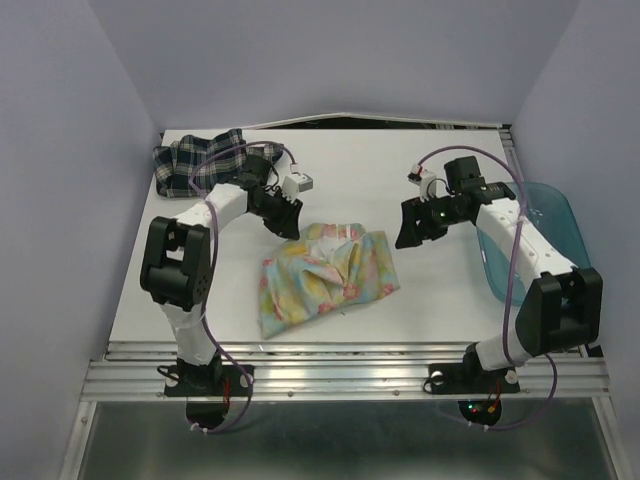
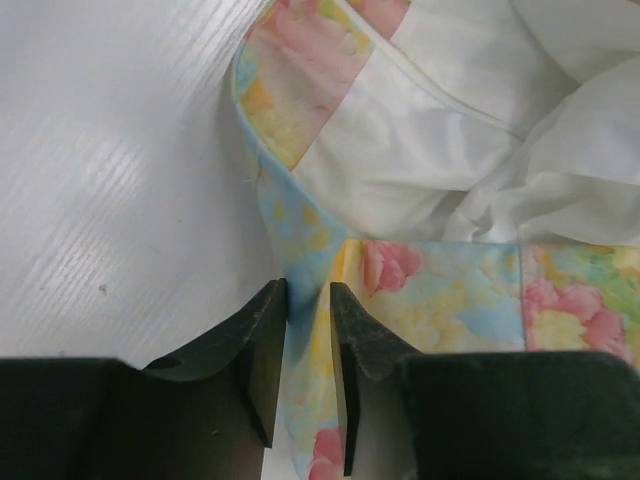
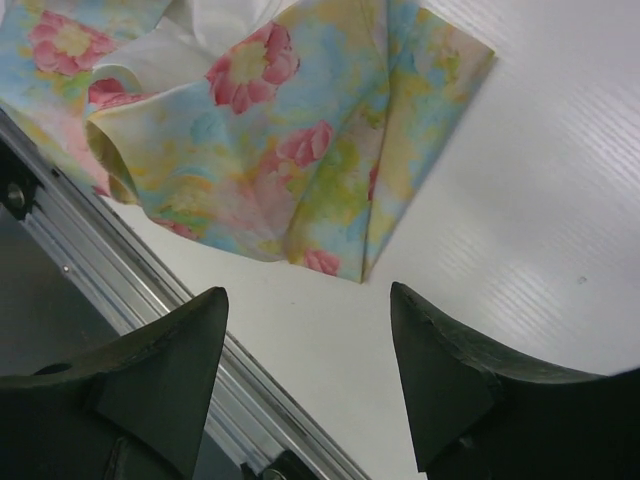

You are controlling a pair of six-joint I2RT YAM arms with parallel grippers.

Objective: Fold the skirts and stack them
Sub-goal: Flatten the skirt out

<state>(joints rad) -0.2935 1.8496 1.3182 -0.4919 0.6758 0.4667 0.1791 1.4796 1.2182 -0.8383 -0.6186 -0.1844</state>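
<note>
- floral skirt: pastel yellow and blue cloth with pink flowers, lying crumpled near the middle of the table, between the two arms; not folded flat. part of it is turned open, showing a white lining.
- plaid skirt: dark navy-green with white lines, bunched at the far left corner of the table, well apart from the floral skirt. the left arm's cable crosses over it in the top view.
- left gripper: at the far left edge of the floral skirt. in the left wrist view the jaws are drawn close together, above the skirt's printed edge but not pinching it; bare table lies to one side.
- right gripper: just right of the floral skirt, over bare table. in the right wrist view the jaws stand wide apart with nothing between them; a corner of the floral skirt lies ahead of the fingertips, not touching them.
- teal bin: translucent plastic, at the right edge of the table, partly hidden behind the right arm.
- aluminium rail: runs along the near edge of the table, carrying both arm bases.
</note>
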